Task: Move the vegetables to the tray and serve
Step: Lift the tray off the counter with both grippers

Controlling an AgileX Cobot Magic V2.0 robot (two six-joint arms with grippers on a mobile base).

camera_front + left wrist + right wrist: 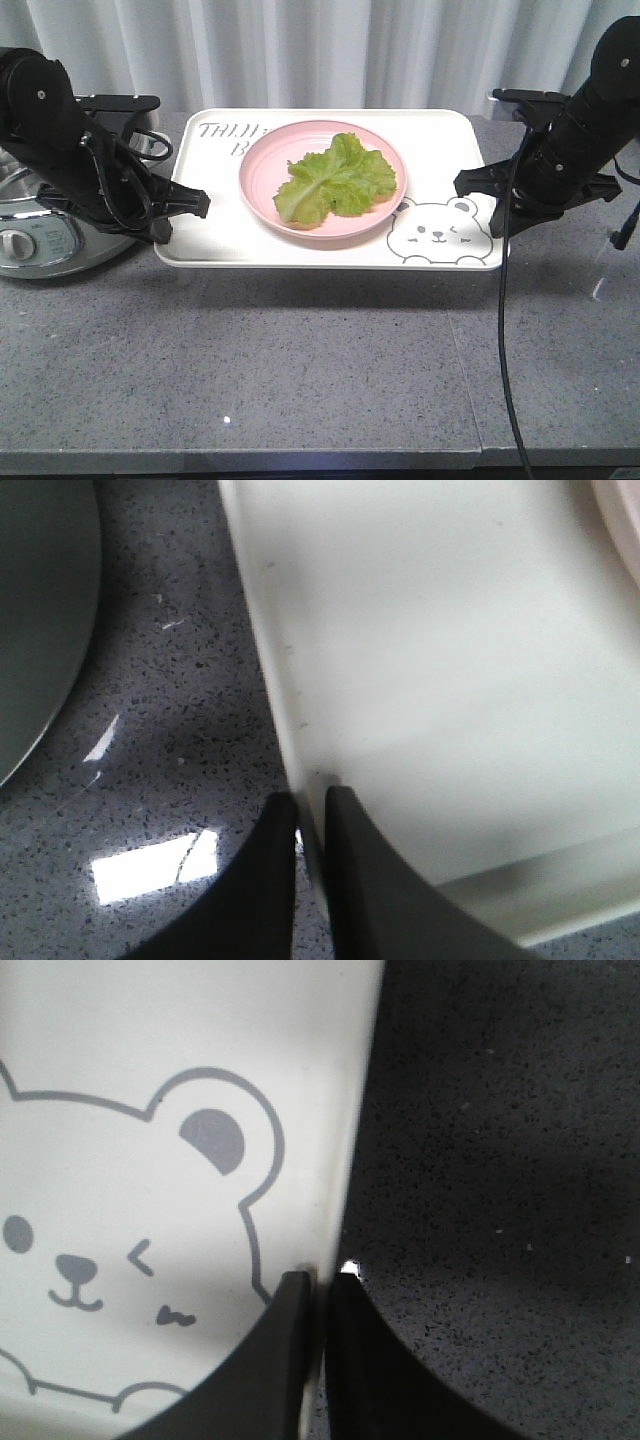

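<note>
Both arms reached inward from opposite sides. The left gripper was clamped on the left rim of the tray, and the right gripper pinched the right rim beside the bear drawing. The lettuce lay on a pink plate mid-tray. A silver cooker sat just behind the left arm. Grey counter stretched wide in front of the tray.
</note>
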